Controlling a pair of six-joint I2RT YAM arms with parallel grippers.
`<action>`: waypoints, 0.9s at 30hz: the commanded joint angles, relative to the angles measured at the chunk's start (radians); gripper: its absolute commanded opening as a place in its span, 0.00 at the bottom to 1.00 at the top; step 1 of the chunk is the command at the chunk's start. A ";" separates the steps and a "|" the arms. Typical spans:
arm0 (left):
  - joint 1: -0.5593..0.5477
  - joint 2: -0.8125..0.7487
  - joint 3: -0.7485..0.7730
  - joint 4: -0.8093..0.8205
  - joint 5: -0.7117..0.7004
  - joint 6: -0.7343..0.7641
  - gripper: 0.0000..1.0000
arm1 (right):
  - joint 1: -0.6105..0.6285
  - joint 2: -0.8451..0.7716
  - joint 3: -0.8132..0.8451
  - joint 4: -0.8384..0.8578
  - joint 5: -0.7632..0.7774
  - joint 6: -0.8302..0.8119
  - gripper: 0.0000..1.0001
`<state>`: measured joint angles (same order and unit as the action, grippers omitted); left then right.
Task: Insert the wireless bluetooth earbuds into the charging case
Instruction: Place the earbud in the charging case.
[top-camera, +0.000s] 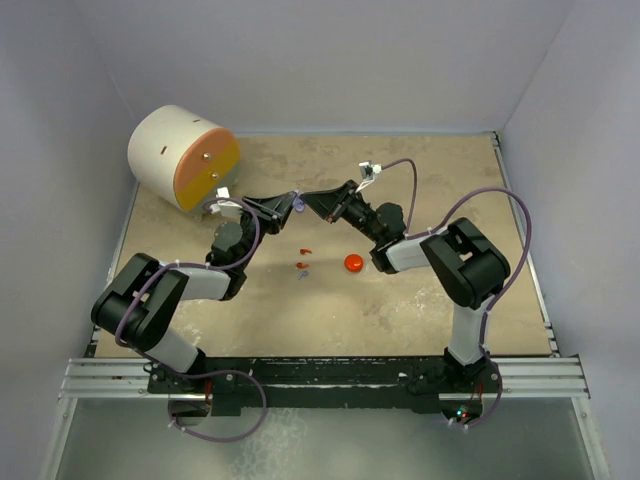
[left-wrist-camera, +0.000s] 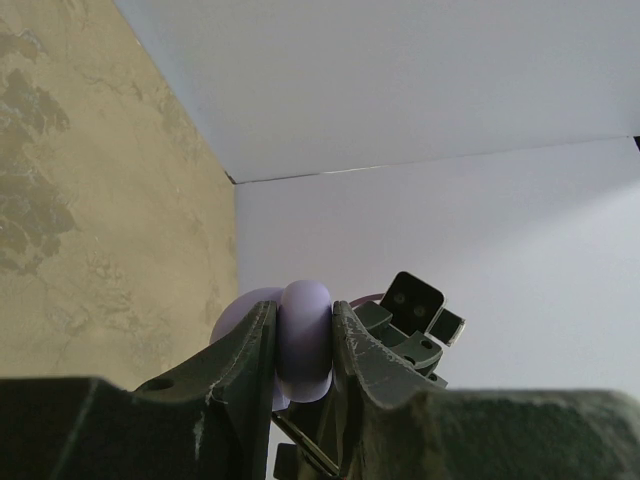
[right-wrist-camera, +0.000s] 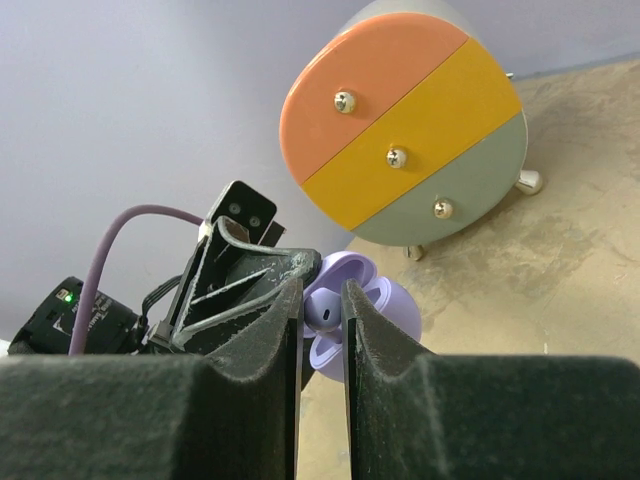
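Two grippers meet nose to nose just above the middle of the top view, the left gripper (top-camera: 290, 203) coming from the left and the right gripper (top-camera: 309, 202) from the right, with the lavender charging case (top-camera: 299, 203) between them above the table (top-camera: 420, 310).

In the left wrist view the left gripper (left-wrist-camera: 303, 335) is clamped tight on the charging case (left-wrist-camera: 305, 345). The gripped half stands edge-on, its long axis running up and down the frame.

In the right wrist view the right gripper (right-wrist-camera: 322, 300) has its fingertips on a small lavender earbud at the same charging case (right-wrist-camera: 378, 300), which spreads open toward the right of the frame.

Below the grippers an upper red earbud (top-camera: 306, 248), a lower red earbud (top-camera: 300, 264) and a grey-lavender earbud (top-camera: 303, 273) lie loose on the table. They are too small to tell which way they point.

A red-orange disc (top-camera: 353, 262) sits to their right, and a round cabinet (top-camera: 183, 157) stands in the upper left.
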<state>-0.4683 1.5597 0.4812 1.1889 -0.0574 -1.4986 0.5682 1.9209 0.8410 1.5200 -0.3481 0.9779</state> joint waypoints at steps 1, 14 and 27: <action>-0.006 -0.029 0.027 0.081 -0.001 0.007 0.00 | -0.010 -0.054 -0.005 0.008 0.050 -0.041 0.21; -0.006 -0.011 0.026 0.092 -0.001 -0.002 0.00 | -0.011 -0.087 -0.005 -0.028 0.070 -0.080 0.26; -0.006 0.006 0.033 0.088 -0.005 0.004 0.00 | -0.014 -0.184 -0.031 -0.127 0.139 -0.183 0.36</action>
<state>-0.4683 1.5616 0.4808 1.2110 -0.0574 -1.4994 0.5598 1.8347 0.8124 1.4143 -0.2729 0.8783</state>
